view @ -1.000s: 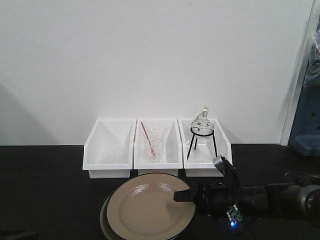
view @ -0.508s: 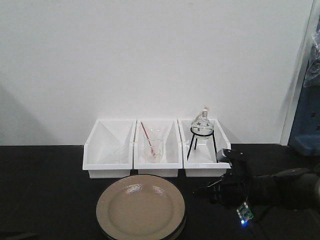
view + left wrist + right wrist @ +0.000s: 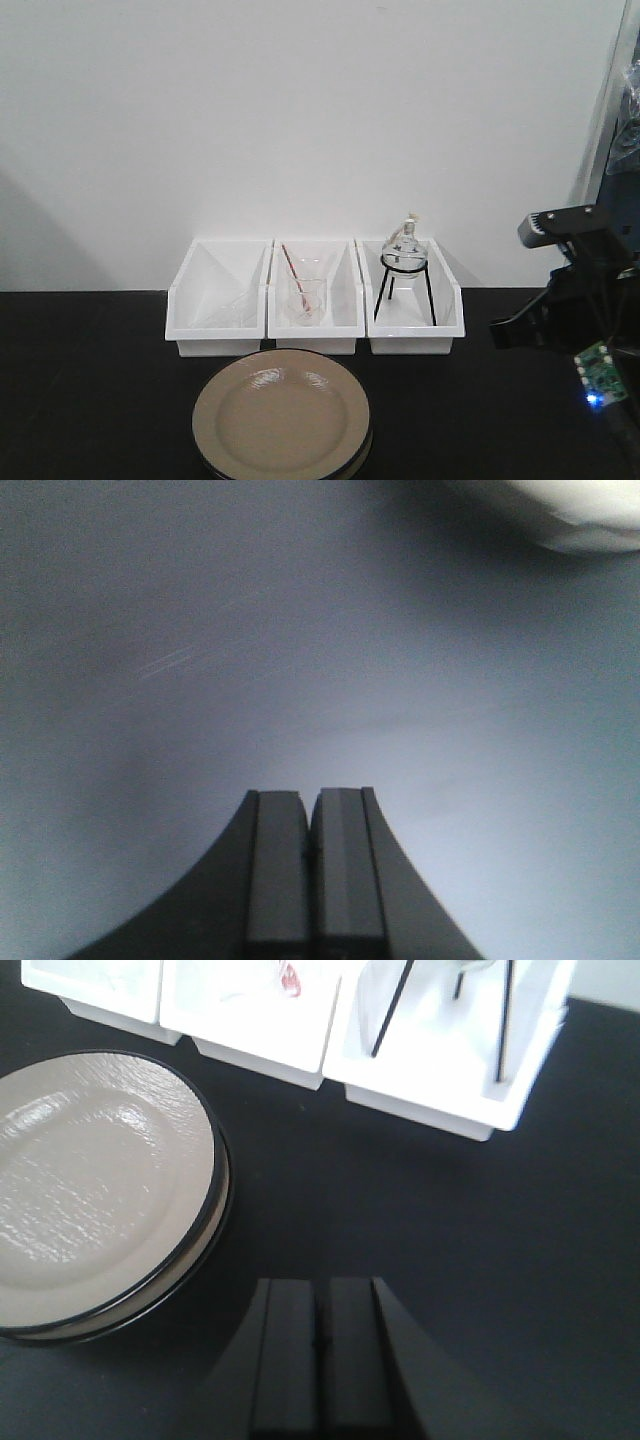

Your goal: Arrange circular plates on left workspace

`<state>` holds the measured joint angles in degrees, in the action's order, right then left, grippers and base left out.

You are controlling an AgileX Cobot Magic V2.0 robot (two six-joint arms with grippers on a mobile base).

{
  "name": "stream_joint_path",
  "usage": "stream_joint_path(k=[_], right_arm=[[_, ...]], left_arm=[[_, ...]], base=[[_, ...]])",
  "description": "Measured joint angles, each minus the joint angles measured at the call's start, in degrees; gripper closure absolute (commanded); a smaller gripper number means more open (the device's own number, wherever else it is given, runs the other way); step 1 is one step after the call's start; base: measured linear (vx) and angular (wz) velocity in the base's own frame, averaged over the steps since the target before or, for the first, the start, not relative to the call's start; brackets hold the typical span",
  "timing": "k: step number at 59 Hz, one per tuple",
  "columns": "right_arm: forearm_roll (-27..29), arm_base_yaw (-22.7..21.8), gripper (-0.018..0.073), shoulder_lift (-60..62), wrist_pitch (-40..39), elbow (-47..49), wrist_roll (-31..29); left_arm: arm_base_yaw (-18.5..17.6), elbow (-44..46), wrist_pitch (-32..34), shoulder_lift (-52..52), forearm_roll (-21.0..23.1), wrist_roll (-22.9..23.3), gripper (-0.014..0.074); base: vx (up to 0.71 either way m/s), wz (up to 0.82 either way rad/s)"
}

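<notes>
Two beige circular plates with thin black rims [image 3: 281, 417] lie stacked on the black countertop [image 3: 90, 380], in front of the middle white bin. The stack also shows in the right wrist view [image 3: 95, 1190], at the left. My right gripper [image 3: 322, 1285] is shut and empty, raised above the counter to the right of the plates; in the front view it [image 3: 505, 335] hangs at the right edge. My left gripper [image 3: 311, 798] is shut and empty over bare grey surface, with no plate near it. It is not seen in the front view.
Three white bins stand in a row against the wall: an empty-looking one [image 3: 218, 296], one with a glass beaker and a red rod [image 3: 314, 296], one with a round flask on a black tripod [image 3: 410, 290]. A blue object [image 3: 612, 250] stands at the far right.
My right gripper has let go of the top plate, which settled squarely on the lower one. The arm drew back to the right and rose well above the counter.
</notes>
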<state>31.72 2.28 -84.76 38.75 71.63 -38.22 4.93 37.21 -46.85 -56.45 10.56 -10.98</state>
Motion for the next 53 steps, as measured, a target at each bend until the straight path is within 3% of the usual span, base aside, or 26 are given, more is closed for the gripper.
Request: stream_joint_path(k=[5,11,17,30,43,53], right_arm=[[-2.42,0.00,0.0564,5.47,-0.41,-2.54,1.98],[-3.06,0.00,0.0564,13.70,-4.70,-8.84,2.21],[-3.11,0.00,0.0564,23.26,-11.79,-18.77,1.36],[-3.01,0.00,0.0563,41.22,-26.41,-37.96,-0.71],[-2.64,0.00,0.0559,50.64,-35.27,-49.92,-0.88],[-2.60,0.00,0.0559,51.00,-39.08,-52.82,-0.88]], left_arm=[[0.00,0.00,0.43,0.00,-6.45,4.11,0.0597],[0.00,-0.33,3.15,1.12,-9.22,6.40,0.0597],[0.00,-2.24,9.11,4.78,-8.55,6.98,0.0597],[0.00,-12.14,22.66,21.58,-2.30,6.87,0.0596],[-0.05,-18.58,24.84,38.74,-1.38,4.78,0.0596],[-0.12,-18.79,28.04,44.45,-1.38,4.58,0.0596]], base=[[0.00,0.00],[0.00,0.00],[0.00,0.00],[0.00,0.00],[0.00,0.00],[0.00,0.00]])
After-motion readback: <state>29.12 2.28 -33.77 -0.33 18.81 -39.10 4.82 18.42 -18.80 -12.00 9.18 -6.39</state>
